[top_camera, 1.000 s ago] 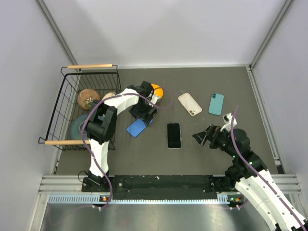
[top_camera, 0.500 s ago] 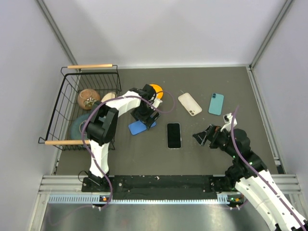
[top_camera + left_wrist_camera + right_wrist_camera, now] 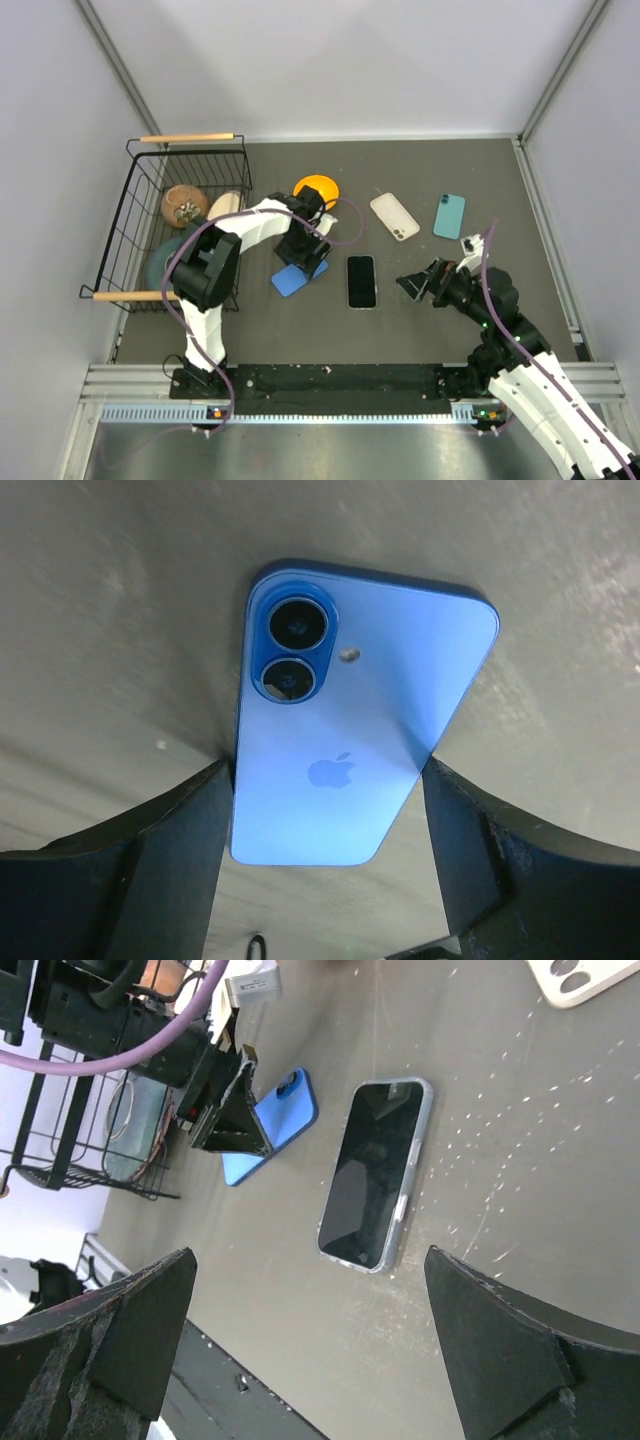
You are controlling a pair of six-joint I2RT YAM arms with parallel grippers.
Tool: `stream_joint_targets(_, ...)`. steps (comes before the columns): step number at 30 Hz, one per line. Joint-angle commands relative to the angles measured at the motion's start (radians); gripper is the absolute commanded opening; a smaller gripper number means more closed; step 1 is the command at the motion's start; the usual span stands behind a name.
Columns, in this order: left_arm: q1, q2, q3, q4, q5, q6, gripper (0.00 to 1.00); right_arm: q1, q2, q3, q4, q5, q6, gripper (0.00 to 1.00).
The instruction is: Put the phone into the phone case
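A phone with a glossy black screen (image 3: 361, 281) lies face up mid-table. In the right wrist view (image 3: 375, 1175) a pale translucent rim runs round it, like a clear case; no separate clear shell shows. My left gripper (image 3: 303, 254) is closing on the long edges of a blue-backed phone (image 3: 296, 279), which is face down with its camera end pointing away in the left wrist view (image 3: 340, 700), where the gripper (image 3: 328, 768) straddles its near half. My right gripper (image 3: 415, 284) is open wide and empty, just right of the black-screened phone, which lies beyond its fingertips in its own view (image 3: 308, 1252).
A black wire basket (image 3: 128, 215) with a brown pot and other items stands at the left. An orange disc (image 3: 316, 187) lies behind the left gripper. An empty beige phone (image 3: 394, 216) case and a teal-backed phone (image 3: 449, 215) lie at the back right.
My left gripper has drawn the blue phone nearer and a little right, towards the black-screened phone, uncovering the orange disc. My right gripper has barely shifted.
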Motion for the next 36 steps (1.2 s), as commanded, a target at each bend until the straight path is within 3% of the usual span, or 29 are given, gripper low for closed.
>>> stream_joint_targets(1,-0.004,-0.082,-0.052,-0.016,0.116,-0.084,0.53,0.001,0.056,-0.062,0.218,-0.099,0.084,0.96)
stream_joint_targets(3,-0.003,-0.114,-0.071,-0.004,0.168,-0.105,0.47,0.000,0.106,-0.107,0.282,-0.151,0.127,0.94)
stream_joint_targets(8,-0.003,-0.156,-0.106,0.028,0.249,-0.162,0.47,0.003,0.177,-0.151,0.425,-0.191,0.173,0.91)
stream_joint_targets(11,-0.013,-0.177,-0.132,0.042,0.223,-0.156,0.77,0.003,0.160,-0.142,0.395,-0.190,0.169,0.91)
stream_joint_targets(13,-0.036,-0.197,-0.143,0.047,0.157,-0.148,0.83,0.003,0.126,-0.138,0.372,-0.174,0.164,0.91)
stream_joint_targets(14,-0.050,-0.199,-0.144,0.047,0.150,-0.145,0.99,0.001,0.111,-0.135,0.343,-0.167,0.161,0.91)
stream_joint_targets(25,-0.300,-0.197,-0.146,0.058,-0.168,-0.372,0.99,0.003,0.017,-0.087,0.175,-0.067,0.112,0.92)
stream_joint_targets(36,-0.348,-0.171,-0.172,0.108,-0.171,-0.452,0.99,0.001,-0.029,-0.093,0.142,-0.041,0.117,0.92)
